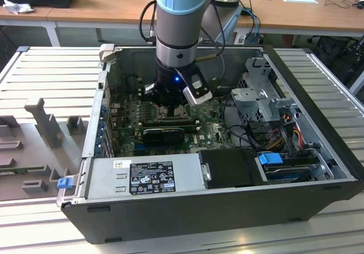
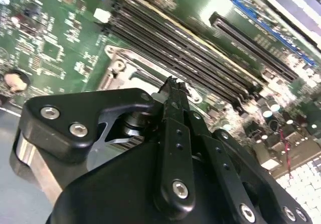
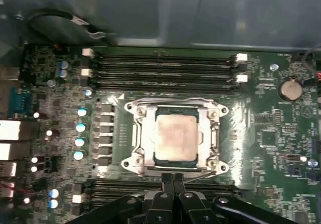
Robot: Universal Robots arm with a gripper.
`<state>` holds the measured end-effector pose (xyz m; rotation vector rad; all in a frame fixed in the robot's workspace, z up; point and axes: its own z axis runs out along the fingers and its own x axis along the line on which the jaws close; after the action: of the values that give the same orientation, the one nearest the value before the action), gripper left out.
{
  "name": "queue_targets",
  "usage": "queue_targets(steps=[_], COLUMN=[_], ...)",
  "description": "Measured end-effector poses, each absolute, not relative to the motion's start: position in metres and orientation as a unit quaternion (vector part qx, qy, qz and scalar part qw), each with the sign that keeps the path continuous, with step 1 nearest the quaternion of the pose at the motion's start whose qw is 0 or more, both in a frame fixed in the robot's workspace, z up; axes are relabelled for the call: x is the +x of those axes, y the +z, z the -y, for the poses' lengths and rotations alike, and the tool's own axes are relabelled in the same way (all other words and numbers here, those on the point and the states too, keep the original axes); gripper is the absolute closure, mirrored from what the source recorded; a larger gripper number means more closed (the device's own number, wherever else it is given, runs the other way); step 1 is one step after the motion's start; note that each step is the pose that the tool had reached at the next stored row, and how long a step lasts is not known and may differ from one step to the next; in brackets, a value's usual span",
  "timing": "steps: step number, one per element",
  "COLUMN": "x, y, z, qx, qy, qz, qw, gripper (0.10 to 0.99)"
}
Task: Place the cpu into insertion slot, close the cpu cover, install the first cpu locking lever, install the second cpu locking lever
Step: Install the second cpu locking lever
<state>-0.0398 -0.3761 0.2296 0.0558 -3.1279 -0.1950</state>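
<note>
Inside open computer case (image 1: 318, 151), gripper (image 3: 173, 178) points down beside cpu cover (image 3: 175, 106).

slatted metal table (image 1: 45, 72), open computer case (image 1: 227, 208)

Robotics lab: opened computer case (image 1: 187, 208), cluttered desks (image 1: 114, 6).

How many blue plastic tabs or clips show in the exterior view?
2: one blue clip outside the case at the exterior view's left, near the front corner; one blue tab on the drive bay at the right. Others may be hidden.
</note>
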Motion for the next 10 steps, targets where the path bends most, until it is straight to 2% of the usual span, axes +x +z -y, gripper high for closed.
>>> queue_targets(steps=[10], x=[-0.0502], y=[0.2213], z=[0.3796], qx=[0.019], qy=[-0.076], qz=[0.997], qw=[0.003], gripper=[0.980])
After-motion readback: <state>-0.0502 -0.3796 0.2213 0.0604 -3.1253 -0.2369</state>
